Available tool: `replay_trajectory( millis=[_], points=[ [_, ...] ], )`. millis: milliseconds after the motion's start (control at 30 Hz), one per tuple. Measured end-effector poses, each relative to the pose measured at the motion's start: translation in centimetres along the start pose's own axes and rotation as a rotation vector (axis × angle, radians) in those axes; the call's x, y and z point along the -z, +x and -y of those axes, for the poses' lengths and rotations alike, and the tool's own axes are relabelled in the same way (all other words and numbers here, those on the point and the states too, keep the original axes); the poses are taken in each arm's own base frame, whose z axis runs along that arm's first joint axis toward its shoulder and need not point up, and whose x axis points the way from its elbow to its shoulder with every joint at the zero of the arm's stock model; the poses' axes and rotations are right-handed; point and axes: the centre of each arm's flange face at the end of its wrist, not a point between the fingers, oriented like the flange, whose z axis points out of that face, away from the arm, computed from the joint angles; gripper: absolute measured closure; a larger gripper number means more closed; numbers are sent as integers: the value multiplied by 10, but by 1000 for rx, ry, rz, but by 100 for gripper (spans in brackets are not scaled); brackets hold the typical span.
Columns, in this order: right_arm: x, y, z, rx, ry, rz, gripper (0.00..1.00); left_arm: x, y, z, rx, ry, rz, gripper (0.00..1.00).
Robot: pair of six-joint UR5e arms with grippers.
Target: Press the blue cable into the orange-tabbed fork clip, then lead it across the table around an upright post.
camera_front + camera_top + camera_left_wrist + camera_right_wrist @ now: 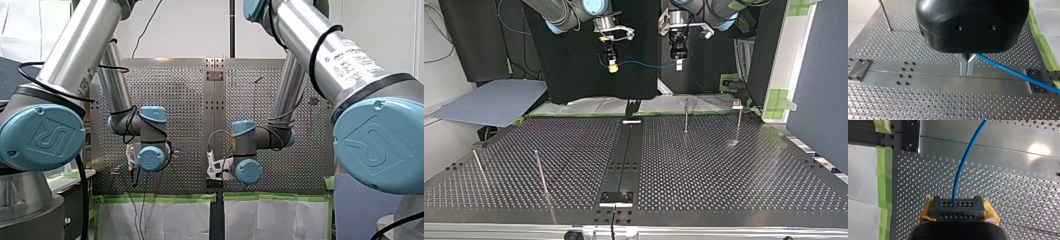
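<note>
Thin blue cable [644,64]: light, limp, probably slippery. My left gripper [678,65] and, at its 9 o'clock in top view, my right gripper [612,66] both pinch it; take holds close together.

The thin blue cable [644,64] spans between my left gripper [678,65] and my right gripper [612,66], each closed on it. Both grippers hang above the perforated metal table [724,170]. A slender upright metal post [686,116] stands on the table below my left gripper. A second post [739,122] stands beside it, on the side away from my right gripper. Two further posts [541,172] stand well apart from both grippers, on my right gripper's side.
</note>
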Motion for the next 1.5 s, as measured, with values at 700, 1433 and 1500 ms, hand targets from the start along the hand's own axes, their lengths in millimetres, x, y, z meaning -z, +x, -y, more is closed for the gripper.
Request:
replay_trajectory(
  millis=[700, 1433, 1500],
  points=[
    [0, 0, 0, 0, 0, 1, 100, 16, 16, -12, -129, -29, -131, 100],
    [-16, 56, -27, -128, -41, -31, 100, -1, -18, 9, 87, 64, 21, 100],
    [-19, 67, -29, -156, -28, -59, 100, -6, -17, 8, 112, 70, 32, 100]
  ],
)
